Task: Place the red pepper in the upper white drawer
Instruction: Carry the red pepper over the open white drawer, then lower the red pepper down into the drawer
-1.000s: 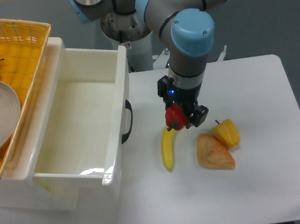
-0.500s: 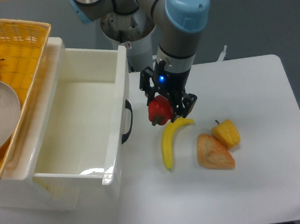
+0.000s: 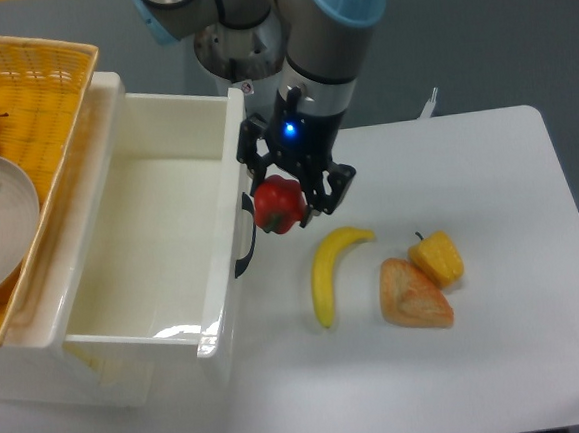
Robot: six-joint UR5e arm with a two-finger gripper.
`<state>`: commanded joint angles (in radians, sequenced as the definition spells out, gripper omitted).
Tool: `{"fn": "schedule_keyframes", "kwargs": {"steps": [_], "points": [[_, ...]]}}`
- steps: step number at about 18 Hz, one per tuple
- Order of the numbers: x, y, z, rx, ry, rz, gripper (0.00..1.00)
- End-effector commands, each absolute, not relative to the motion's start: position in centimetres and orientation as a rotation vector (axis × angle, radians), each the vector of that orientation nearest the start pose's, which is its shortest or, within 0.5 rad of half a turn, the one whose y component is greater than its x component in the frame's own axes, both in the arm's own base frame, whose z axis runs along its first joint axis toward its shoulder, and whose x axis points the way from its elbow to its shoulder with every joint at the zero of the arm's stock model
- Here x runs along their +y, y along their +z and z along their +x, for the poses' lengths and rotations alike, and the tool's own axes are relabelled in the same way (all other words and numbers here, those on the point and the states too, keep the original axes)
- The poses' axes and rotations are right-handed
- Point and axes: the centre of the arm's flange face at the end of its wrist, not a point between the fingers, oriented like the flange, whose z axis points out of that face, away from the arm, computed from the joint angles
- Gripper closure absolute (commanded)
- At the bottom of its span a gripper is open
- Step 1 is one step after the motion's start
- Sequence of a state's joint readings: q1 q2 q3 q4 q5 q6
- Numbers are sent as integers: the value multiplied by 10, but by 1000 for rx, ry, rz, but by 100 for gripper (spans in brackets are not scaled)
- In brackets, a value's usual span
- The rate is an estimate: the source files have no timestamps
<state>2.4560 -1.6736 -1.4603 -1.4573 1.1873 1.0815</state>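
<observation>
Nearest the camera, the table (image 3: 501,360) carries three loose items: one banana (image 3: 326,274), one piece of bread (image 3: 413,295) and one yellow pepper (image 3: 438,257) touching the bread's far corner. To their left stands the drawer (image 3: 162,247), one open white box with a black handle (image 3: 246,235) on its front and nothing visible inside.

Above the table, just beside that handle, hangs the one red pepper (image 3: 279,205), clamped between the fingers of the gripper (image 3: 289,188). It is clear of the table and not yet over the drawer's cavity.

The pepper looks light, firm and hollow, with a glossy skin that could slip, so a moderate squeeze across its broad body seems the safest hold.

Farther left, one yellow basket (image 3: 56,114) holds a plate (image 3: 5,229) and a few foods cut off by the frame edge.
</observation>
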Motion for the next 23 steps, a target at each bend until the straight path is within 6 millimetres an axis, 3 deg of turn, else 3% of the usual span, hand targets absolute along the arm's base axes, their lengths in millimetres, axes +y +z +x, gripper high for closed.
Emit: {"fn": "schedule_keyframes", "kwargs": {"steps": [6, 14, 17, 23], "points": [[498, 509, -279, 449, -159, -2723, 30], [495, 508, -256, 694, -159, -2747, 30], [500, 505, -239, 755, -142, -2777, 30], [502, 496, -232, 773, -161, -2787, 30]]}}
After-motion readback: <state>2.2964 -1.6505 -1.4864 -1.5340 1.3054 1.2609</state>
